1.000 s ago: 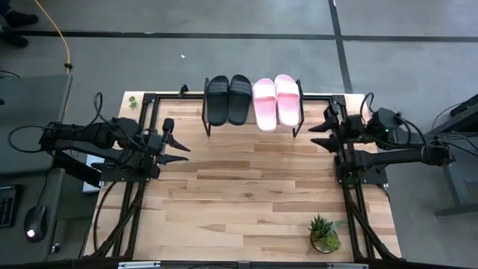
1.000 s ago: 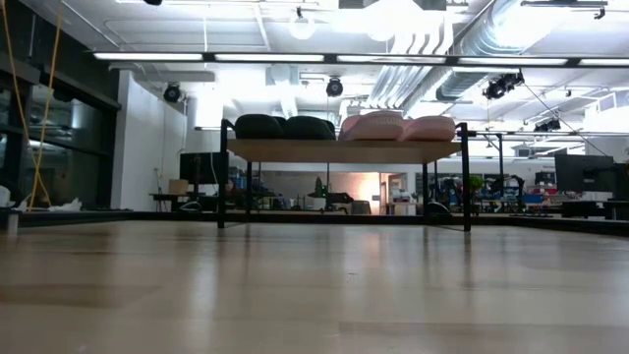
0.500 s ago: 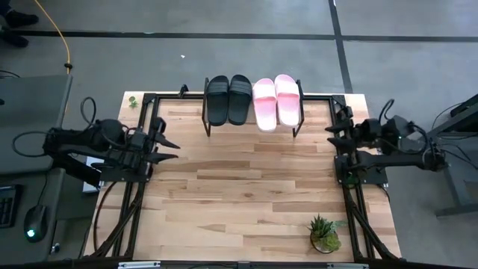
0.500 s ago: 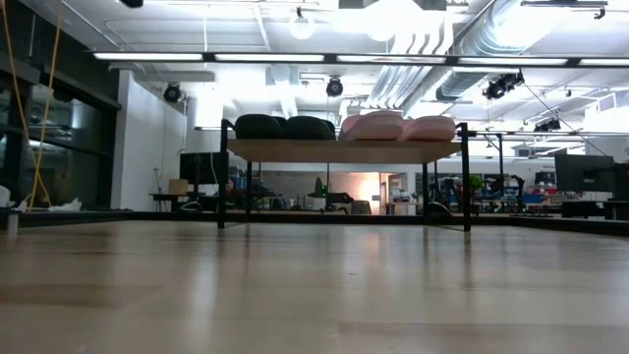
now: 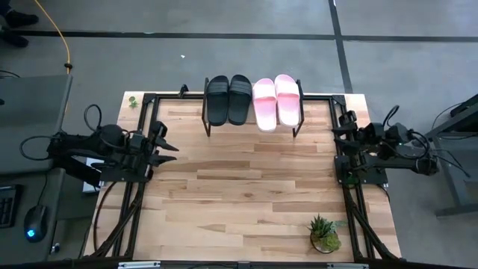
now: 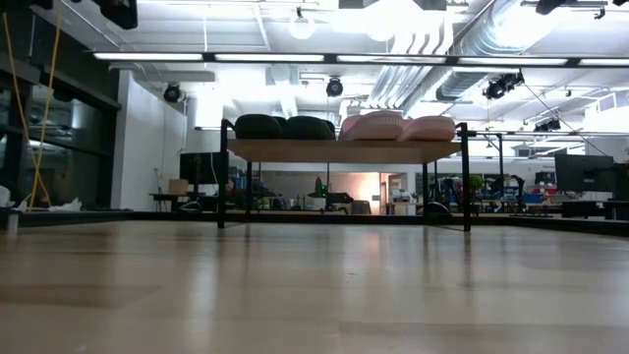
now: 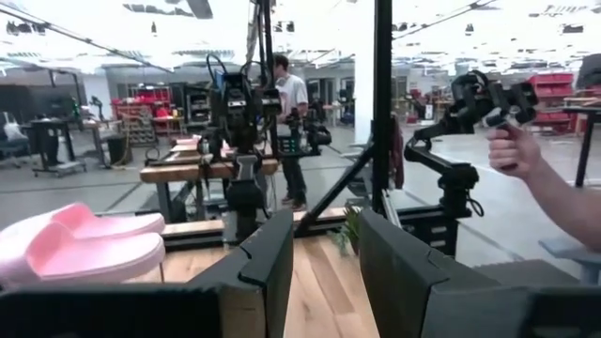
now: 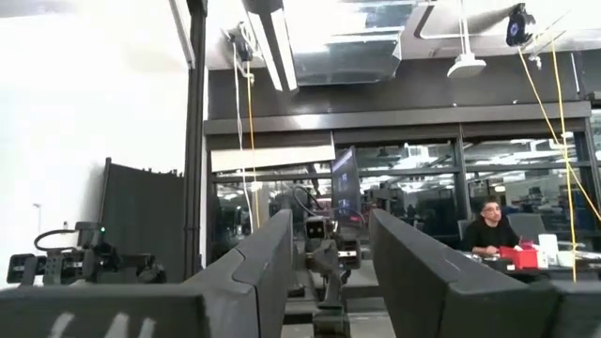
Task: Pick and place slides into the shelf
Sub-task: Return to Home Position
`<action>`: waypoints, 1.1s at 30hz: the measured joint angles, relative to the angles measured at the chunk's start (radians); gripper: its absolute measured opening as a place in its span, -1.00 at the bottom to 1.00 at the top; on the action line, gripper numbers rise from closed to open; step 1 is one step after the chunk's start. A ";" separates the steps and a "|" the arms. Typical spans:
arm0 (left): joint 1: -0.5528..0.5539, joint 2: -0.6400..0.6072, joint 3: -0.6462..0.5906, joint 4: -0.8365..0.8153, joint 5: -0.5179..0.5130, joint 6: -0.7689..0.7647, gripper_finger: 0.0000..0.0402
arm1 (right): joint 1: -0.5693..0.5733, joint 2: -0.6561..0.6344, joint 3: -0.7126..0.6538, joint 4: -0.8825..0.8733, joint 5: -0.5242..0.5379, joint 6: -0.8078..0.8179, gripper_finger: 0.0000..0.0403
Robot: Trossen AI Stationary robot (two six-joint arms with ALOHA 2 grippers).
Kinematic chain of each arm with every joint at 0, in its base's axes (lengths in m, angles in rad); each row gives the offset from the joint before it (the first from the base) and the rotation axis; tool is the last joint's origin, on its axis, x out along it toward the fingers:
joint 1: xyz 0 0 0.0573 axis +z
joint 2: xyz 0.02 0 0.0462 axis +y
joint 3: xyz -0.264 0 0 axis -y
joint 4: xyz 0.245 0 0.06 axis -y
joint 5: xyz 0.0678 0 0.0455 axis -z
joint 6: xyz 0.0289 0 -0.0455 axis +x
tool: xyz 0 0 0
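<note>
All the slides rest sole-down side by side on the shelf (image 5: 252, 119) at the middle of the table's far edge. The two black slides (image 5: 228, 99) are on its left half, the two pink slides (image 5: 275, 100) on its right. The low view shows the shelf (image 6: 344, 149) on thin black legs with the black slides (image 6: 283, 126) and pink slides (image 6: 398, 126) on its board. My left gripper (image 5: 170, 142) is open at the table's left side. My right gripper (image 5: 335, 136) is open at the right side. Both are well clear of the shelf. The left wrist view catches the pink slides (image 7: 75, 246).
A small potted plant (image 5: 325, 233) stands near the table's near right corner. Black frame rails (image 5: 142, 161) run along the left and right sides. Bare wood (image 5: 246, 187) lies between the arms. People show in the room beyond, and a hand (image 7: 512, 145) holds a device.
Both arms have drawn back from the middle. The left gripper has moved toward the table's left edge and the right gripper toward the right edge. The slides and shelf have stayed in place.
</note>
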 joint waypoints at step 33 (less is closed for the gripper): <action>0.000 -0.195 -0.240 0.083 0.078 -0.077 -0.47 | 0.000 -0.033 -0.261 0.250 -0.006 0.140 -0.34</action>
